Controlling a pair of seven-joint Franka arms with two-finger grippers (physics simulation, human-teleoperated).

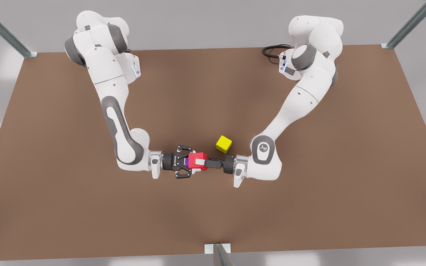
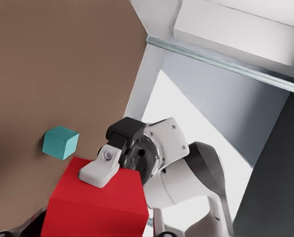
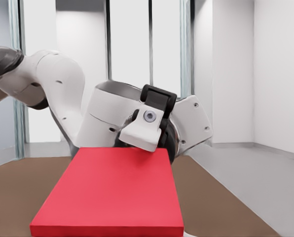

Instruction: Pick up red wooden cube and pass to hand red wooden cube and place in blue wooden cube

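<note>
Both sets of jaws, left gripper (image 1: 202, 162) and right gripper (image 1: 192, 162), clamp the red wooden cube (image 1: 195, 156).
Left wrist view: blue wooden cube (image 2: 60, 142) on the surface (image 1: 309, 207).

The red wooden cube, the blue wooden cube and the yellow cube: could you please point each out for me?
red wooden cube (image 1: 197, 155), front view, on its top face.
blue wooden cube (image 2: 58, 146), left wrist view, on the side face towards the camera.
yellow cube (image 1: 224, 142), front view, on its top face.
</note>
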